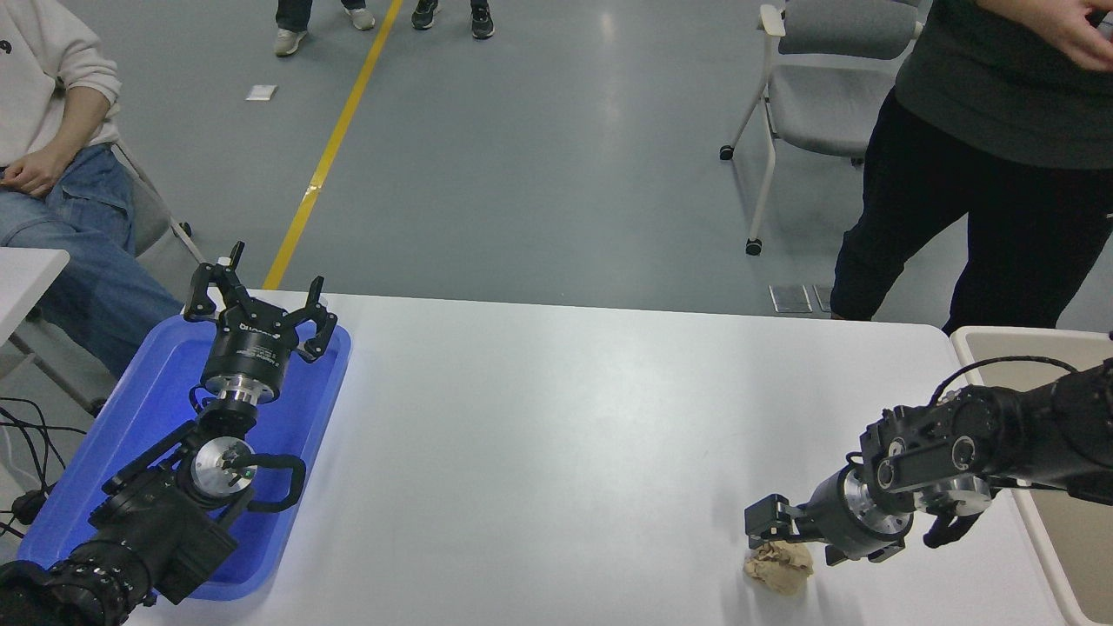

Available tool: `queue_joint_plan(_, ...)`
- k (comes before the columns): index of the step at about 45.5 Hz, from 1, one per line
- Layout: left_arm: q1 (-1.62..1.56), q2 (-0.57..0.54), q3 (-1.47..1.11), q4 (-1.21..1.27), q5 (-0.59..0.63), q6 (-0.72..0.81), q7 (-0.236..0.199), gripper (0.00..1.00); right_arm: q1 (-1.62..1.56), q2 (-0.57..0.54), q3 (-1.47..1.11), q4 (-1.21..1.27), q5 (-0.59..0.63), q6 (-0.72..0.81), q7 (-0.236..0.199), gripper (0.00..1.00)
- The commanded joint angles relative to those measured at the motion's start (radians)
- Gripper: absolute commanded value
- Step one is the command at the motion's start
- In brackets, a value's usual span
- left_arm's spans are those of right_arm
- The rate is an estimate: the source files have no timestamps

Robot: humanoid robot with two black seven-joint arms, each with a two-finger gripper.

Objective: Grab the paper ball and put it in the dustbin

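The paper ball (776, 572), a crumpled tan wad, lies on the white table (556, 435) near its front right. My right gripper (781, 537) has come down onto the ball's far side, its jaws open and straddling the top of the wad, which it partly hides. The dustbin (1026, 333), beige with a pale rounded rim, stands off the table's right edge, behind my right arm. My left gripper (261, 291) is parked open above the blue tray at the lower left.
A shallow blue tray (139, 417) sits at the table's left end. One person stands at the far right beside a grey chair (817, 96), and another sits at the far left. Cables hang at the left edge.
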Motion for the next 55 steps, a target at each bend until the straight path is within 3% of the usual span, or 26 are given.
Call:
queue_joint_plan(1,0.000,0.000,0.000,0.000,0.000,0.000,0.000,1.00,-0.046,0.001,0.005,-0.014,0.001,-0.046,0.002,1.00)
queue_joint_plan(11,0.000,0.000,0.000,0.000,-0.001,0.000,0.000,1.00,-0.066,0.004,0.003,-0.028,-0.001,-0.106,0.006,0.99)
queue_joint_plan(20,0.000,0.000,0.000,0.000,0.000,0.000,0.000,1.00,-0.080,0.037,0.003,-0.023,-0.019,-0.130,0.006,0.83)
queue_joint_plan(23,0.000,0.000,0.000,0.000,-0.001,0.000,0.000,1.00,-0.077,0.037,-0.004,-0.019,-0.056,-0.144,0.006,0.70)
queue_joint_plan(26,0.000,0.000,0.000,0.000,0.000,0.000,0.000,1.00,-0.076,0.037,-0.013,-0.011,-0.102,-0.159,0.006,0.50)
queue_joint_plan(35,0.000,0.000,0.000,0.000,0.000,0.000,0.000,1.00,-0.045,0.030,-0.024,0.026,-0.165,-0.179,0.006,0.15)
queue_joint_plan(37,0.000,0.000,0.000,0.000,-0.001,0.000,0.000,1.00,-0.031,0.027,-0.035,0.032,-0.165,-0.179,0.007,0.01)
queue_joint_plan(55,0.000,0.000,0.000,0.000,0.000,0.000,0.000,1.00,0.168,-0.046,-0.098,0.139,-0.164,-0.152,0.030,0.00)
